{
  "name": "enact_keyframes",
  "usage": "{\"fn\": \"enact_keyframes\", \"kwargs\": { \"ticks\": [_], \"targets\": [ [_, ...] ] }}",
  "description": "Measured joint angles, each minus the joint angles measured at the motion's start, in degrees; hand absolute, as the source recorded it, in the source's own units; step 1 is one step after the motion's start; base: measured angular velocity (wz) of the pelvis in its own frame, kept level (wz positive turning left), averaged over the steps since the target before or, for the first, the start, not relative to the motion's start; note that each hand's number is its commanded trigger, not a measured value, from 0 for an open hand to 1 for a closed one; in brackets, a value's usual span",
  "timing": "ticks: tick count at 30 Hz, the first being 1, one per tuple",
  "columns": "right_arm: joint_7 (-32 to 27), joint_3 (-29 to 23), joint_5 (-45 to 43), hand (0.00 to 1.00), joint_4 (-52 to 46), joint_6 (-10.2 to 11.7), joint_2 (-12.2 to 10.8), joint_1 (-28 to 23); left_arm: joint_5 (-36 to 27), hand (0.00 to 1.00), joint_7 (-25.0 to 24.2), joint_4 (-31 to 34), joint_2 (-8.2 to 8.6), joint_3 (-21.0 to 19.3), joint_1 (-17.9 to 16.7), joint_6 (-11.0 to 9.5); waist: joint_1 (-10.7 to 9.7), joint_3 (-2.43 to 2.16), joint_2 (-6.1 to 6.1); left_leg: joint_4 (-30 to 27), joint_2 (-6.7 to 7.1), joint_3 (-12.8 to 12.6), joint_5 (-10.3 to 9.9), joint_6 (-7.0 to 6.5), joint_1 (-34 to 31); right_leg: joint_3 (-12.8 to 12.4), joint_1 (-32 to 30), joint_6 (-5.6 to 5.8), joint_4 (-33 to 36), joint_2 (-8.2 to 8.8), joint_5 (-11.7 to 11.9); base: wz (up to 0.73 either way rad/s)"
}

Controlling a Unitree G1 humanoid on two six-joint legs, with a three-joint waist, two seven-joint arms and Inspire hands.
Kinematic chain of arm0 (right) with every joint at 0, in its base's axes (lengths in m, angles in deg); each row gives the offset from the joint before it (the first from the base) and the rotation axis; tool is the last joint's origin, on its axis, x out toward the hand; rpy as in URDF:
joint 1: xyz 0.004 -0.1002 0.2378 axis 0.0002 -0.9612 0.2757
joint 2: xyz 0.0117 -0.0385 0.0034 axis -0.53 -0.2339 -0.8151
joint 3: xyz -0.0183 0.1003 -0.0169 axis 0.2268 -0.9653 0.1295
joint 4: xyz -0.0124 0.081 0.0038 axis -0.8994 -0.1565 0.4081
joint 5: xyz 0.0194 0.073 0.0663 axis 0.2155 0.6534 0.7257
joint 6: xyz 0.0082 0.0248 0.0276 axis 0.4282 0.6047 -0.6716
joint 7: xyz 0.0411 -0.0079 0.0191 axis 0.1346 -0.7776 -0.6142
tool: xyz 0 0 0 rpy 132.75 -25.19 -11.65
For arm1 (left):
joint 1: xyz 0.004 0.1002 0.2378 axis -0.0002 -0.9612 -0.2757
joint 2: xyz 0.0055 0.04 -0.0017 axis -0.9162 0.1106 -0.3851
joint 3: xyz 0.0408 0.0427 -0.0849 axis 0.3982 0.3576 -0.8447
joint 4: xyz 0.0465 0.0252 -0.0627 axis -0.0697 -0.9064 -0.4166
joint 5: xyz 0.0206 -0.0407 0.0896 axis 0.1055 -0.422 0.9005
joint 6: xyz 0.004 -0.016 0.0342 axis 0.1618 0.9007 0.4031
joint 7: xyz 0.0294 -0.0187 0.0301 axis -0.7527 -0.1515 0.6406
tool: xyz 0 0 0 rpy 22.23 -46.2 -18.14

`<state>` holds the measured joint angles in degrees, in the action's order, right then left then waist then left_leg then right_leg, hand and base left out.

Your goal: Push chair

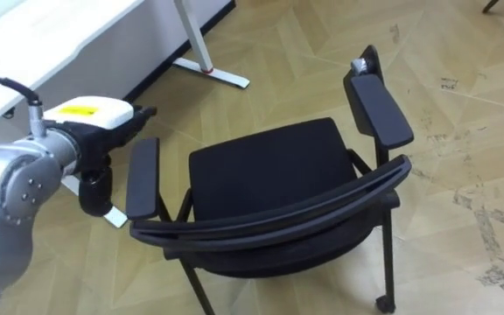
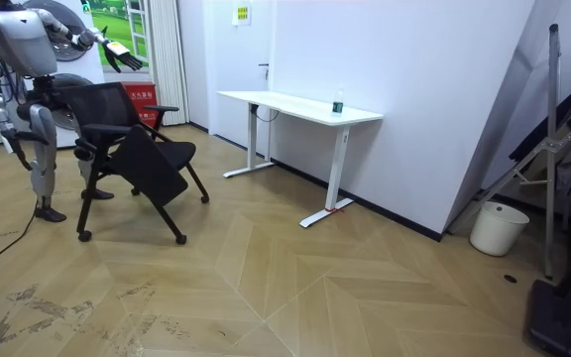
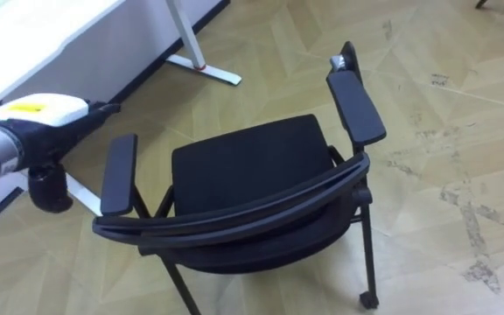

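Black chair (image 1: 269, 175) is seen on the wood floor (image 1: 462, 131) directly before the robot, backrest nearest it, with a white desk (image 1: 51, 35) beyond on the left. Left hand (image 1: 103, 131) is held with fingers straight beside the chair's left armrest, apart from it. Right hand (image 2: 8, 142) is hung at the robot's side; its fingers are open.
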<state>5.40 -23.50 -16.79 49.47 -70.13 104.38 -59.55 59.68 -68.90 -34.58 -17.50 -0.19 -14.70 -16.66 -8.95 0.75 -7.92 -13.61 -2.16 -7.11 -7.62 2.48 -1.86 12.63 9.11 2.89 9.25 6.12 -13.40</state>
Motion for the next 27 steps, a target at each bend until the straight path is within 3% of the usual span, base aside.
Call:
{"fn": "enact_keyframes", "kwargs": {
  "ticks": [5, 9, 16, 20, 27],
  "targets": [
    [-0.5, 0.36, 0.0, 0.0, 0.01, -0.01, -0.02, 0.01, -0.24, 0.0, -4.84, 0.42, -1.7, 0.04, 0.02, 0.16, -0.04, 0.47, 0.68, -0.02, -0.01, 0.45, -0.01, -0.01, 0.22, 0.0, 0.04, 0.0, 0.57, 0.02, 0.0, 0.0],
    [-0.64, 0.57, -0.08, 0.0, -0.02, 0.0, -0.02, -0.14, -0.78, 0.0, -6.99, 0.43, -2.42, 0.04, 0.04, 0.3, 0.04, 0.59, 0.91, -1.05, 0.07, 0.98, -0.16, -0.25, -0.55, 0.02, -0.13, 0.0, 0.52, 0.0, -0.01, 0.04],
    [0.16, 0.5, 0.26, 0.0, 0.25, 0.05, -0.03, -0.32, -3.08, 0.0, -9.54, 1.07, -2.64, 0.0, 0.28, 0.37, -0.14, 0.02, 0.89, -2.05, 0.12, 1.17, -0.34, -0.51, -0.89, 0.04, -0.12, 0.08, 0.52, 0.01, -0.04, 0.0],
    [0.07, 0.71, 1.97, 0.0, 0.24, -0.03, -0.02, -0.37, -8.69, 0.0, -10.11, 2.35, -2.63, 0.49, 0.3, 1.15, -0.3, -0.32, 0.43, -2.1, 0.12, 1.3, -0.35, -0.53, -0.98, 0.22, -0.09, 0.08, 0.56, 0.05, -0.04, 0.01],
    [-0.1, 3.08, 3.47, 0.0, 1.44, -0.18, 0.04, -0.26, -18.21, 0.0, -10.04, 2.29, -1.0, 4.78, -0.94, 2.5, -1.82, -0.16, 0.61, -1.96, 0.36, 2.07, -0.35, -0.53, -0.43, 0.58, 0.96, 0.08, 0.63, 0.03, -0.03, 0.06]
  ]
}}
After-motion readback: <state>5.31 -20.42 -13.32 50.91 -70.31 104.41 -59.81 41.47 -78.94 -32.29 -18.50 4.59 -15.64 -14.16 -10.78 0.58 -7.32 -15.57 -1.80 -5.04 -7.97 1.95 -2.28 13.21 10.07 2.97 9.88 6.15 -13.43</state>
